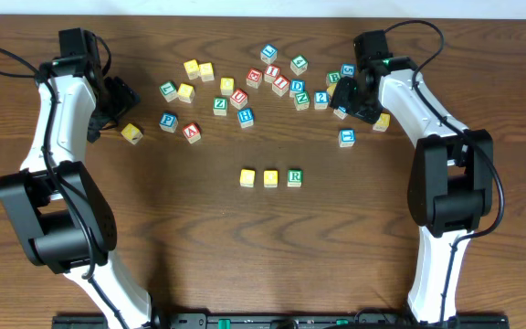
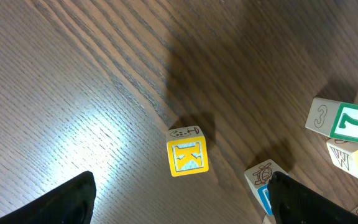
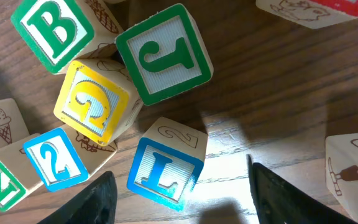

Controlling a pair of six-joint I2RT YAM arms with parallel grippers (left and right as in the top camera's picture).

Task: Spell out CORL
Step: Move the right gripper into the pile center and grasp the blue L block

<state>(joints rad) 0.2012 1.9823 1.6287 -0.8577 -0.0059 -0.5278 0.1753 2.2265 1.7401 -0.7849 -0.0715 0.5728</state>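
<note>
1. The left gripper (image 2: 180,186) hangs low over the table (image 1: 199,238), which is dark wood with a fine grain. Its jaws are spread wide and hold nothing. I judge that it is parked aside so as not to disturb the work. Just before it stands a yellow K cube (image 2: 188,155), which the word does not need.
2. In the middle, the first yellow-topped cube (image 1: 247,177), the second yellow-topped cube (image 1: 270,177) and the R cube (image 1: 294,177) stand in one straight row, close together. The yellow letters are too small to read. The place to the right of R is free, probably kept for the last letter.
3. The L cube (image 3: 165,167) lies at the right, beside the crowded spare cubes (image 1: 279,85). It is pale wood with a ribbed blue-framed face and sharp corners.
4. The right gripper (image 3: 180,174) is open around this cube and does not yet pinch it. The cube sits slightly askew to the fingers.
</note>
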